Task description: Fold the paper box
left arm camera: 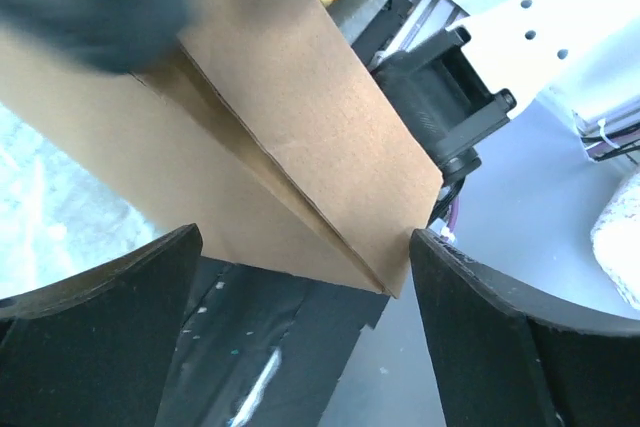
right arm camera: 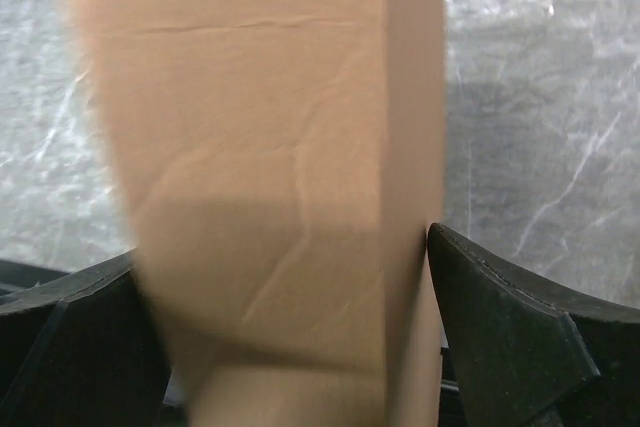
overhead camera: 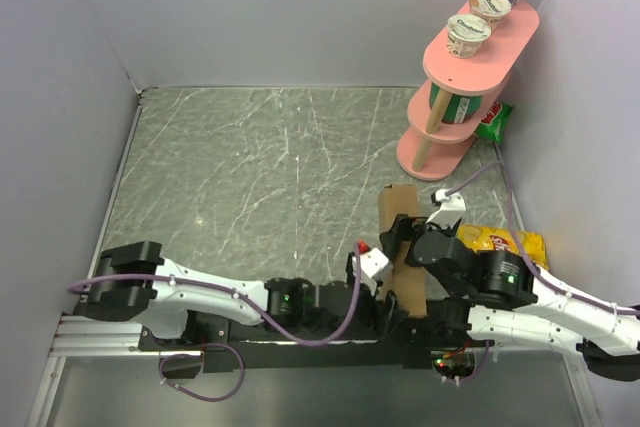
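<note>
**Jaws of both grippers spread wide around one paper box**

Jaws of the left gripper [left arm camera: 300, 237] are seen spread wide in its wrist view, and a creased corner of the paper box [left arm camera: 300, 127] is framed between them, just beside the right-hand finger. The jaws of the right gripper [right arm camera: 280, 242] are likewise spread. There the brown sheet fills the whole gap and lies against the right-hand finger, but it is blurred, so no firm pinch can be made out.

Only the overhead view shows both grippers together. The box is seen there as a narrow brown strip between the two sets of jaws, near the table's front edge.

A fold line running to the box's corner is given only by the left wrist view, and a flat, lightly wrinkled face only by the right wrist view.

One box and two grippers are counted. Well beyond the jaws, one pink shelf [overhead camera: 480, 52] is seen, with three yogurt cups [overhead camera: 468, 35] on its top tier. One yellow snack bag [overhead camera: 505, 240] lies just outside the right jaws.
</note>
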You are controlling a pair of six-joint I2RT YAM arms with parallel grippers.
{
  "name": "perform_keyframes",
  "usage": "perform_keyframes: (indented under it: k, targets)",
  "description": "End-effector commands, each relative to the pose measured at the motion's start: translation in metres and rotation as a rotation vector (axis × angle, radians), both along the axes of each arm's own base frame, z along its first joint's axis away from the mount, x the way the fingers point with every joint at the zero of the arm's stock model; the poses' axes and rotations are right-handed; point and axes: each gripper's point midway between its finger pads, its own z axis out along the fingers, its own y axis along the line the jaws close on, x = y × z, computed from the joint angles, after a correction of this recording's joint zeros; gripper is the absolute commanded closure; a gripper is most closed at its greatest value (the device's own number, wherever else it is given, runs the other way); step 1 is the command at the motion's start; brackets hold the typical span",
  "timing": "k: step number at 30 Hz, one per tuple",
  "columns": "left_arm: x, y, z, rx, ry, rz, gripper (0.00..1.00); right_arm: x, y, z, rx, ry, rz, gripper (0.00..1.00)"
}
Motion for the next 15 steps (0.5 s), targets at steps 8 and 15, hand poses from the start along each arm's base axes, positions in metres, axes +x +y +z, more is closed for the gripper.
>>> perform_keyframes:
  k: [8, 15]
  targets:
    - [0.066, 0.040, 0.040, -0.120, 0.026, -0.035, 0.01, 0.002, -0.002, 0.049, 0.021, -0.074, 0.053, 0.00]
    - [0.087, 0.042, 0.061, -0.239, 0.049, -0.073, 0.01, 0.015, -0.007, 0.053, -0.046, -0.057, 0.003, 0.00]
